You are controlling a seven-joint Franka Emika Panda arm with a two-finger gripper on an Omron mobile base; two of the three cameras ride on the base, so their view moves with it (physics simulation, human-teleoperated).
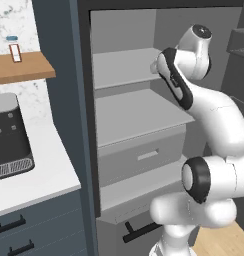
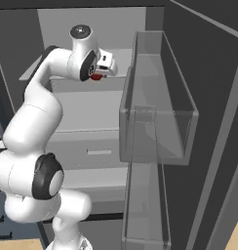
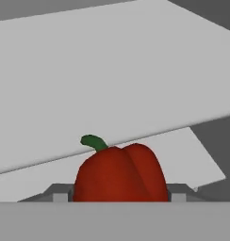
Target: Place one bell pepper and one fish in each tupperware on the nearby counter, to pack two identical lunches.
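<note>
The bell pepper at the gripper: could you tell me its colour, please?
Red, with a green stem; the bell pepper shows best in the hand view.

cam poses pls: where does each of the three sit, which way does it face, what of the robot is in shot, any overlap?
Left base view: behind the arm, to its left, facing the open fridge shelves; counter at left.
Right base view: behind-right, facing the same shelves; arm at left, door bins at right.
Hand view: on the hand, looking along the claw at the red bell pepper.
Shared: the pepper's red also shows at the claw in the right base view.
</note>
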